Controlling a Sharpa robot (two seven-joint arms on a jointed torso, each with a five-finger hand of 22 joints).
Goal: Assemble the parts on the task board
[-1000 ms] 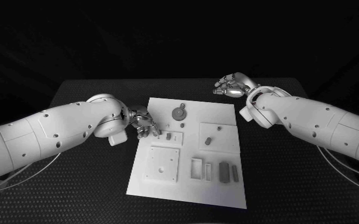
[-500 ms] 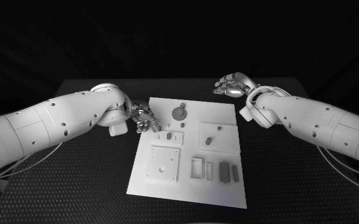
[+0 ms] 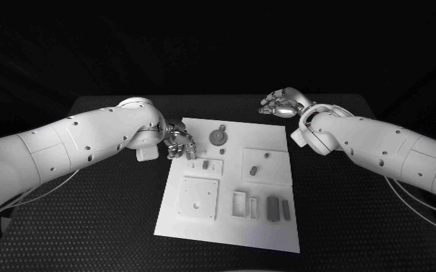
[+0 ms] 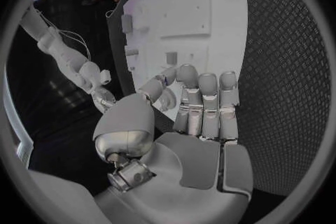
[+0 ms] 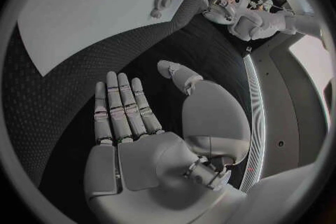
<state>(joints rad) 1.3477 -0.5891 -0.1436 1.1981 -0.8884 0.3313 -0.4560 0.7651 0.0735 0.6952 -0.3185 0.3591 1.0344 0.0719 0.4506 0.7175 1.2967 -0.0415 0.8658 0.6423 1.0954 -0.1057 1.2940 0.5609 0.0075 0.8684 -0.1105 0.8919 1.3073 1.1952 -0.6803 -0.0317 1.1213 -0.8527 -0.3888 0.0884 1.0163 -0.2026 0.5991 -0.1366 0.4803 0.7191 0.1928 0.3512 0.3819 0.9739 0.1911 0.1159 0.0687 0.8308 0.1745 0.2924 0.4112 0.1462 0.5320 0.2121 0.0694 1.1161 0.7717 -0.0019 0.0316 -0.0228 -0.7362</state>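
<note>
Black table [image 3: 109, 221], task board [image 3: 227, 221] beside left hand [image 3: 179, 143] fingers [image 4: 209, 89]

Black textured table [image 3: 109, 221], dark backdrop behind it

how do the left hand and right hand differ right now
The left hand is at the task board's left edge, fingers over its corner near the small parts; the right hand hangs over bare table beyond the board's far right corner. The left hand's fingers point down toward the board; the right hand's curl loosely, pointing inward. Both hold nothing.
</note>
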